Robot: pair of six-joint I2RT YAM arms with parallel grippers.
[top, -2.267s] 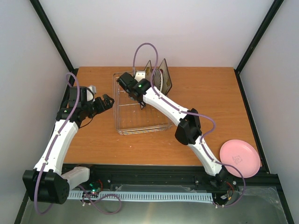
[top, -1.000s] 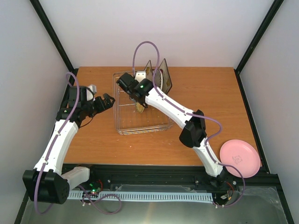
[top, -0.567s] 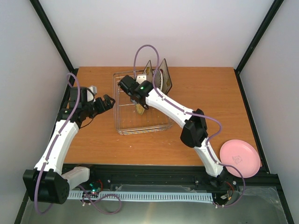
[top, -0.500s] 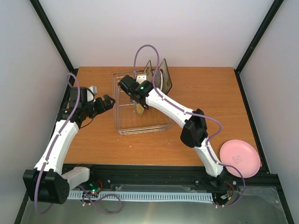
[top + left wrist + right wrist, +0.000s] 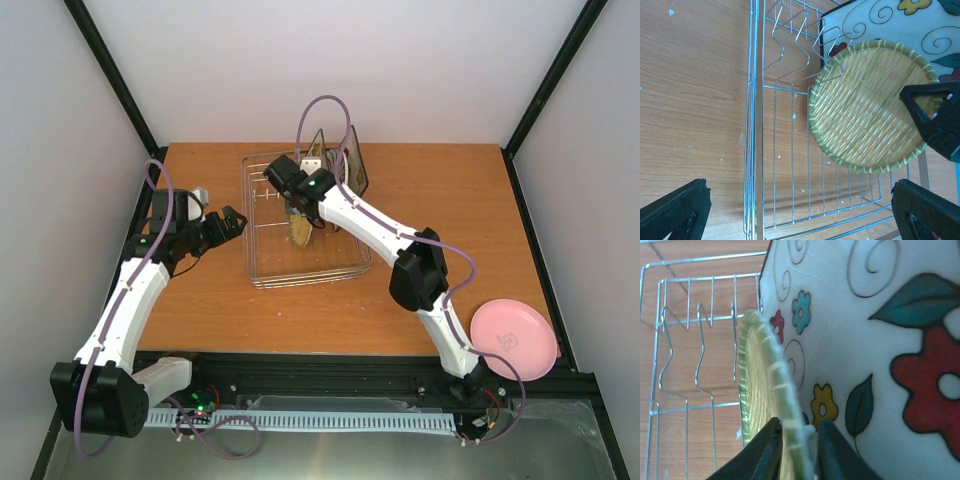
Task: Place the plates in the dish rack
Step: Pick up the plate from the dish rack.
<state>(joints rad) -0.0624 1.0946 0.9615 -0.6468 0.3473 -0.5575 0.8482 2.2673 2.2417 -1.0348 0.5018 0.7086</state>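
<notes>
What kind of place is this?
Probably a robot test cell, not a kitchen: a wooden table inside white walls, left arm and right arm bolted at its edge, a dish rack.

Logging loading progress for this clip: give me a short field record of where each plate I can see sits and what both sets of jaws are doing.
round woven plate: standing on edge inside the dish rack, close beside the floral plate
square floral plate: upright in the rack, behind the woven one
pink plate: flat on the table, near right corner, outside the rack
right jaws: closed on the woven plate's rim
left jaws: wide open, empty, left of the rack
</notes>
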